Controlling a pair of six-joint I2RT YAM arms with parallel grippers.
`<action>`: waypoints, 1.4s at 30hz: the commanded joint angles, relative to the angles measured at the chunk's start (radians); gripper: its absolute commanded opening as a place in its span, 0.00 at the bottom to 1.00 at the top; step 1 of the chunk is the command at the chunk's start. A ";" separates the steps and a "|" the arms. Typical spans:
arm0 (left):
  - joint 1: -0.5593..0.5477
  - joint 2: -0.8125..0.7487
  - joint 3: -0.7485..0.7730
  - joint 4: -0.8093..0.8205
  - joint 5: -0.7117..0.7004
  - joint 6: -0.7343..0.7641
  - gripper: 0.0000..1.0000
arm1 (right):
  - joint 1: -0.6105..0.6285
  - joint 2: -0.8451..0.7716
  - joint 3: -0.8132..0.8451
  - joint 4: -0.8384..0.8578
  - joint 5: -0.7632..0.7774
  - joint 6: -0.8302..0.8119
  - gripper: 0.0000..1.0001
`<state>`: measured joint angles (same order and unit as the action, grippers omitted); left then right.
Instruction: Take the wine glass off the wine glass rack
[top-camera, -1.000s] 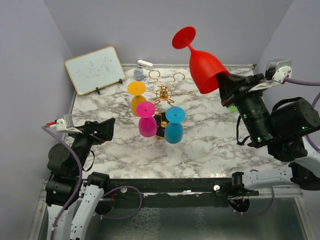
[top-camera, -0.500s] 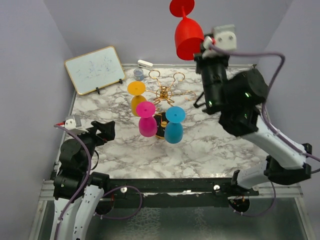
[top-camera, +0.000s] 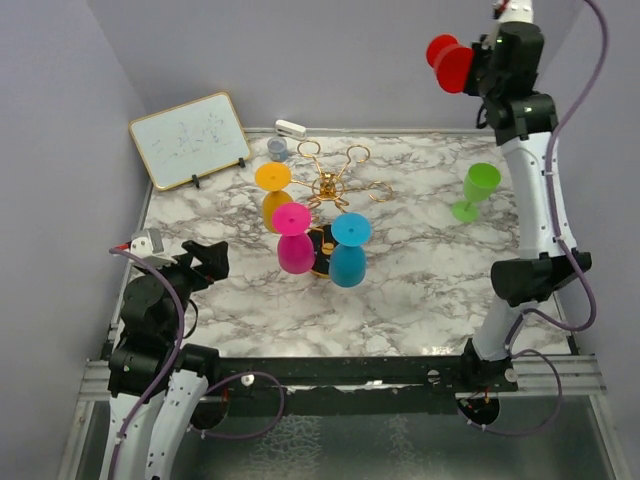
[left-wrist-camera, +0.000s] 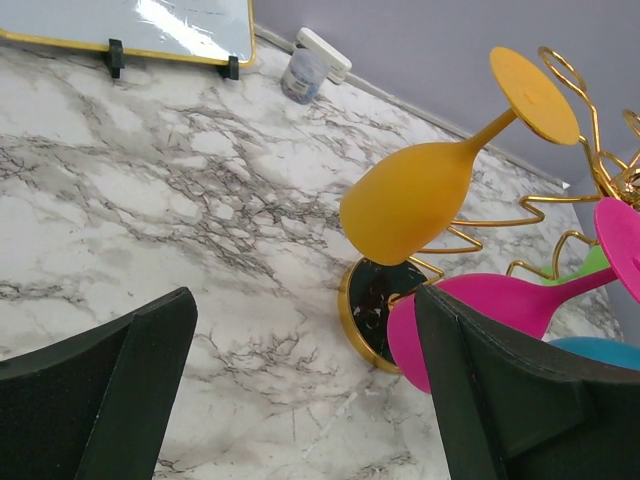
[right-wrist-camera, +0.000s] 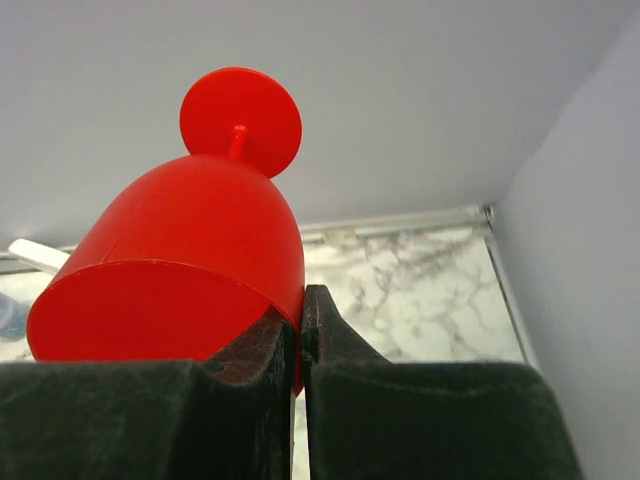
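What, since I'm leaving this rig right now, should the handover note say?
Right end effector: shut on the rim of the red wine glass, high over the back right corner.
Left end effector: open, holding nothing, raised over the table's left side, facing the rack.
Wine glass rack: mid-table; orange glass, pink glass and blue glass hang upside down on it.
Green glass: upright on the table, right side.
Done: red glass is off the rack.
Left: set it down; probably the three hanging ones too.
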<state>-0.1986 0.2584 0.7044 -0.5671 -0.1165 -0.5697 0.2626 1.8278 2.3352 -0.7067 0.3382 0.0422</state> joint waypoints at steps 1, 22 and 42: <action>-0.005 -0.008 -0.004 0.008 -0.046 -0.003 0.92 | -0.208 -0.025 -0.057 -0.212 -0.317 0.223 0.01; -0.019 0.036 0.008 -0.017 -0.020 -0.002 0.90 | -0.341 -0.078 -0.365 -0.331 -0.490 0.190 0.01; -0.019 0.029 0.007 -0.021 -0.030 -0.009 0.88 | -0.263 -0.234 -0.704 -0.268 -0.246 0.185 0.01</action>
<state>-0.2119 0.3019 0.7044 -0.5800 -0.1345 -0.5735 -0.0029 1.5932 1.6535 -1.0203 0.0128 0.2237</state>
